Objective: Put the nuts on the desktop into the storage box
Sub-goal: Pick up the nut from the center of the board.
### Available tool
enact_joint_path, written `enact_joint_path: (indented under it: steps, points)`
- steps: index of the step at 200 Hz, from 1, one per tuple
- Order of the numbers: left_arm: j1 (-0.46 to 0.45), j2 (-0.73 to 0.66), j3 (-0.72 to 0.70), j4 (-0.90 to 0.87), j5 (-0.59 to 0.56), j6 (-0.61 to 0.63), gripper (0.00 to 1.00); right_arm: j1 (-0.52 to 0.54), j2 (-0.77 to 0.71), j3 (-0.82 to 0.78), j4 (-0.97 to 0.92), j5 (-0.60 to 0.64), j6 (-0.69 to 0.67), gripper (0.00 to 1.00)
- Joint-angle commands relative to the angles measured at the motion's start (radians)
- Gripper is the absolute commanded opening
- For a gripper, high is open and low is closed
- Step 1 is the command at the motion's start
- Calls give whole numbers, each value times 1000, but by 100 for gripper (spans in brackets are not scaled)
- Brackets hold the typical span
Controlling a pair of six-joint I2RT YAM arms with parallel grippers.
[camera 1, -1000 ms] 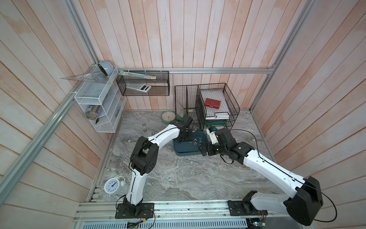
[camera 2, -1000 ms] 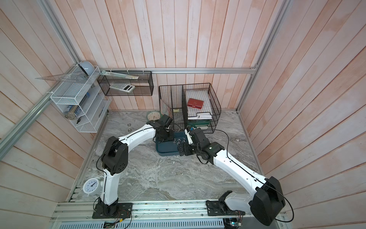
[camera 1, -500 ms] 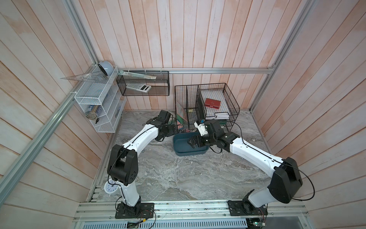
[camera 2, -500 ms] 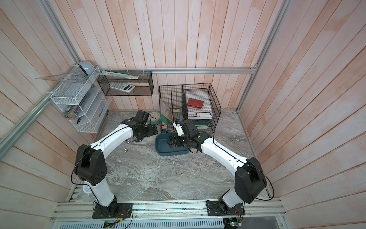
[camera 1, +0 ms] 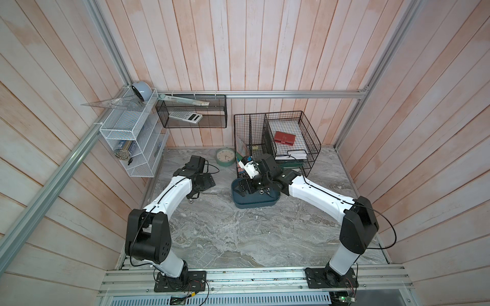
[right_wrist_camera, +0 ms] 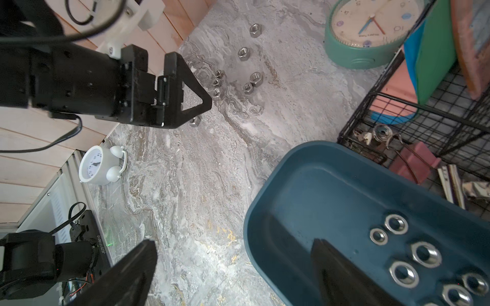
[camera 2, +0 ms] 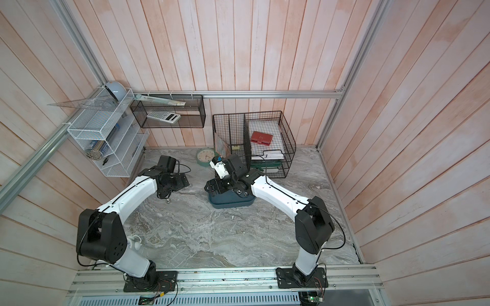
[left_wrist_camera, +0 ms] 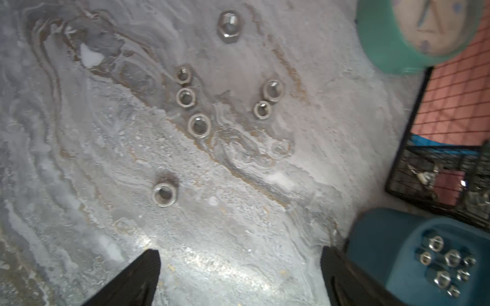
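Overhead, the right arm (camera 1: 313, 191) hides most of the storage box (camera 1: 252, 204), its long axis running side to side; left gripper (left_wrist_camera: 238, 251) and right gripper (right_wrist_camera: 233, 241) gape wide, empty.

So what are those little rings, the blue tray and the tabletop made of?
The nuts look like bare metal, probably steel: silvery, shiny, with bright glints on hexagonal edges. The tray seems moulded plastic: even teal colour, soft sheen, rounded corners. The tabletop looks like marble, though the grey veining could be a printed laminate.
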Motion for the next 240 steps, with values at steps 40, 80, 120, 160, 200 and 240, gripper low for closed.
enact_joint_path:
  steps: [40, 80, 120, 160, 200, 240]
  points:
    - [128, 43, -83, 60, 14, 41, 100, 12, -4, 22, -40, 12, -26, 98]
    - [155, 108, -76, 87, 15, 50, 89, 15, -10, 22, -52, 26, -23, 98]
    - [171, 157, -70, 112, 29, 57, 67, 15, -13, 22, -61, 38, -24, 98]
    - [171, 211, -58, 119, 35, 74, 60, 16, -18, 20, -66, 54, -27, 98]
    - [171, 233, -57, 131, 53, 70, 54, 14, -19, 18, -66, 63, -26, 98]
    - [171, 247, -57, 135, 64, 70, 34, 15, -20, 14, -65, 67, -24, 98]
